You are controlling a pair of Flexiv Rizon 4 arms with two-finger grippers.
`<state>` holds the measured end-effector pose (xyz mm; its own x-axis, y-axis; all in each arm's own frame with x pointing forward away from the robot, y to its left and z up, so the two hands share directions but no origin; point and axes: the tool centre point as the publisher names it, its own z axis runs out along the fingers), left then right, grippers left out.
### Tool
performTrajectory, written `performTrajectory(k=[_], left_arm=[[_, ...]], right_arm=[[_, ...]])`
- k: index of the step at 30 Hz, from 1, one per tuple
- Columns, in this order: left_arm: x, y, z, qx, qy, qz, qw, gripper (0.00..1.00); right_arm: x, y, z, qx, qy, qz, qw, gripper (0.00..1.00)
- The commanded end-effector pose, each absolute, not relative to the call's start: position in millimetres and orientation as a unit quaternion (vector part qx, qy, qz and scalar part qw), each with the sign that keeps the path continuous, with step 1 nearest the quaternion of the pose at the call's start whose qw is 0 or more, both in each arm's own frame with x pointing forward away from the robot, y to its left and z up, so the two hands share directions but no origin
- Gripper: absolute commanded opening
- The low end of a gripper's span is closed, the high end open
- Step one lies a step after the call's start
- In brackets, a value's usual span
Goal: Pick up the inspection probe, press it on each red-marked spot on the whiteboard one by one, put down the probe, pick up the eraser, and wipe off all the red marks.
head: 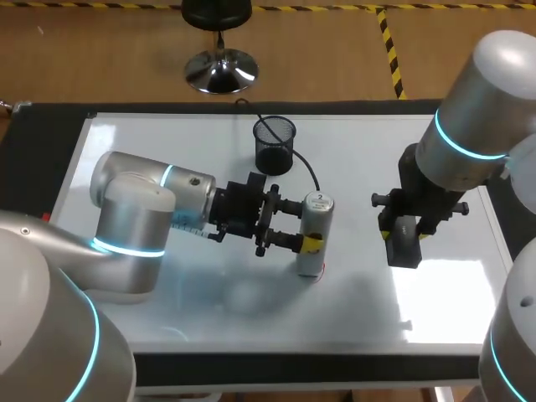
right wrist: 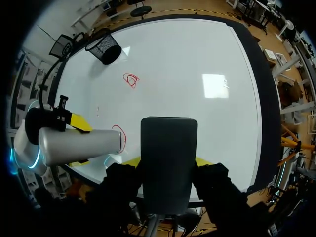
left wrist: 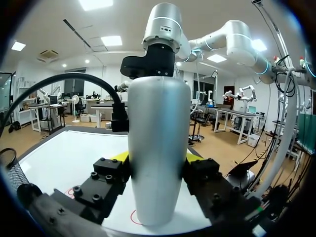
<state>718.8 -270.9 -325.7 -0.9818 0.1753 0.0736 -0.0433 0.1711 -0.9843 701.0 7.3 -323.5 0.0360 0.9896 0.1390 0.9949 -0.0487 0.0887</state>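
Observation:
The inspection probe (head: 316, 236), a silver cylinder with a black cable, stands upright on the whiteboard (head: 151, 138). My left gripper (head: 308, 224) is shut on it from the left. In the left wrist view the probe (left wrist: 158, 148) fills the space between the fingers, its base on a red mark (left wrist: 132, 217). The right wrist view shows the probe (right wrist: 81, 145) with its tip on one red mark (right wrist: 120, 134), and a second red mark (right wrist: 131, 80) farther out. My right gripper (head: 404, 236) hangs above the board's right part, shut on the dark eraser (right wrist: 169, 158).
A black mesh cup (head: 275, 144) stands on the board behind the probe, with the probe's cable curving past it. The whiteboard's dark frame (head: 251, 367) runs along the near edge.

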Motion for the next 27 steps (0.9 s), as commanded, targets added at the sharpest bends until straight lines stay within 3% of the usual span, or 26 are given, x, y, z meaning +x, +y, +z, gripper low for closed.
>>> performTrajectory(k=[1,27], left_arm=[[711.5,-267.0,-366.4,-0.041,-0.759,0.645,0.080,0.00],[711.1,-264.2,-367.5,-0.047,-0.754,0.650,0.083,0.00]], right_arm=[[700.6,6.3,-323.6,-0.719,-0.690,-0.083,0.016,0.00],[700.6,6.3,-323.6,-0.719,-0.690,-0.083,0.016,0.00]])
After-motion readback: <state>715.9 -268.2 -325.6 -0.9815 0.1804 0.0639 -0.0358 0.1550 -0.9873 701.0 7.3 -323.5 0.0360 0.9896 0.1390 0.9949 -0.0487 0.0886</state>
